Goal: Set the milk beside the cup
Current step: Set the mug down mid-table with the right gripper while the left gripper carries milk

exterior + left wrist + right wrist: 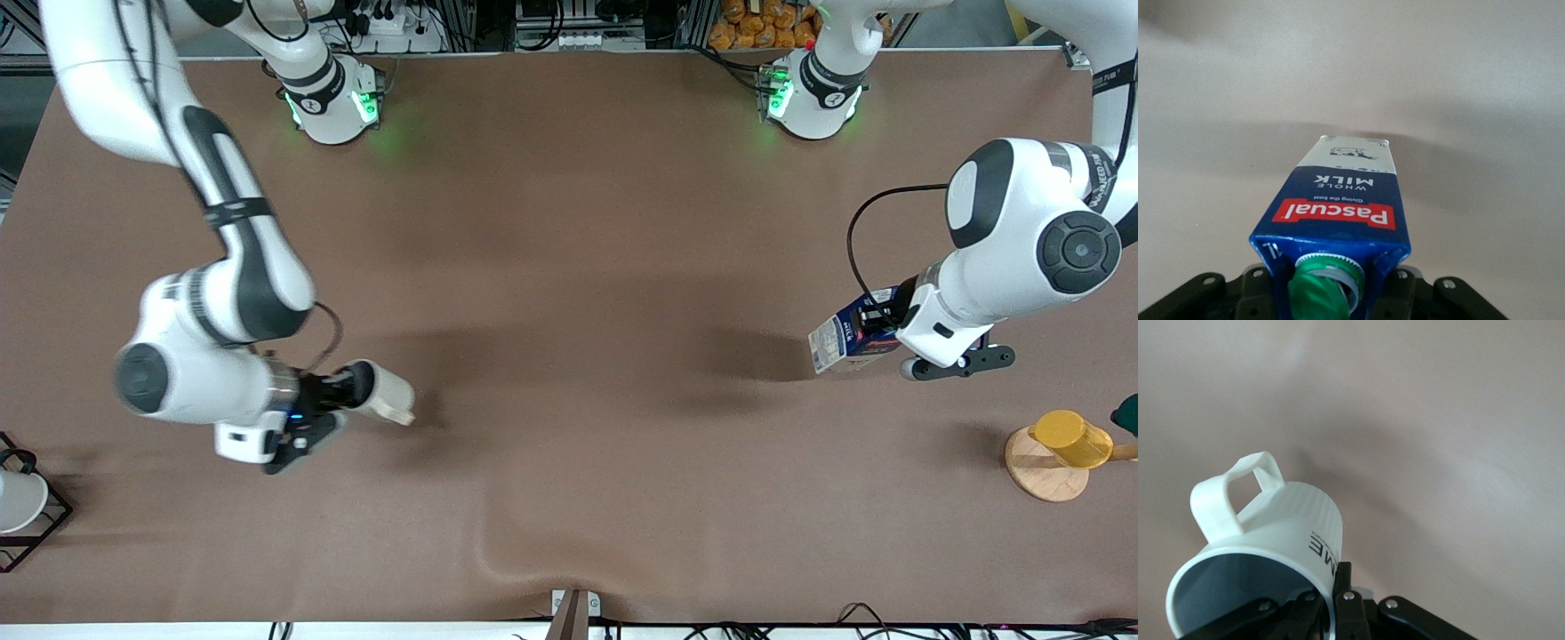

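The left tool (889,331) holds the milk (845,340) up in the air. It is over the tabletop (569,267) toward the left arm's end. The carton is tipped over on its side, with its pale bottom end pointing toward the middle of the tabletop. In the left wrist view the milk (1338,207) shows a blue top, a red label band and a green cap (1321,283). The cap end sits right at the left tool (1331,293), which is closed on the carton's top.

The right tool (342,391) holds the cup (384,392) up over the tabletop toward the right arm's end. The cup is tipped too, with its open mouth turned back toward the tool. In the right wrist view the cup (1265,547) is cream with a grey inside, and its handle (1231,490) sticks out from one side. One finger (1341,597) of the right tool (1328,603) presses on the outside of the rim and the tool is closed on the cup's wall.

The milk and the cup are well apart, each at its own end of the tabletop.

A yellow cup (1071,437) sits on a round wooden stand (1042,471) near the left arm's end, nearer to the front camera than the spot under the milk. A white cup (18,500) rests in a black wire rack (40,524) at the edge of the right arm's end.
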`<state>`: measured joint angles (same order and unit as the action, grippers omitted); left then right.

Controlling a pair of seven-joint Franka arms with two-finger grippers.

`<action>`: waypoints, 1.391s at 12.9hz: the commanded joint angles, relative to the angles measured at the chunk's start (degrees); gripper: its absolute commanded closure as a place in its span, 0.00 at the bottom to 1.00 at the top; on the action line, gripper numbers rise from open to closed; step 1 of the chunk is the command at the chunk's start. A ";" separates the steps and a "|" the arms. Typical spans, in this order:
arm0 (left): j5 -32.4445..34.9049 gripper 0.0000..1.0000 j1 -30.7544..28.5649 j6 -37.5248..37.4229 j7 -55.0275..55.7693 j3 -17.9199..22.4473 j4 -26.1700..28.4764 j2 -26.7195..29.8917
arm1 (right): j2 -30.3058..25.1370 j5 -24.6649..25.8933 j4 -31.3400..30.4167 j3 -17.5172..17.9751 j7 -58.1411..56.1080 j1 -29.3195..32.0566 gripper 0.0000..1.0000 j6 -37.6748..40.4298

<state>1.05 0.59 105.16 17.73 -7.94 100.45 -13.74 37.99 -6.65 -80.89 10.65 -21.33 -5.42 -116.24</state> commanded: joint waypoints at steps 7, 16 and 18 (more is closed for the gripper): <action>1.59 0.48 -0.06 -2.06 0.90 -0.41 -0.96 1.26 | 4.46 1.45 1.35 -1.16 17.60 -14.27 1.00 -11.55; 1.59 0.49 -0.06 -2.15 0.46 -0.41 -1.57 0.83 | 4.64 3.13 -2.25 -0.98 49.34 -19.37 1.00 -10.24; 1.59 0.49 -0.15 -2.15 0.37 -0.32 -1.75 0.65 | 4.64 3.04 -2.26 -0.98 54.79 -20.42 1.00 -6.73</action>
<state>1.05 0.57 104.25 17.74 -8.05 99.35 -13.26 42.75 -4.29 -83.13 10.16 28.02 -24.70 -125.06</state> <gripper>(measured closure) 0.485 0.952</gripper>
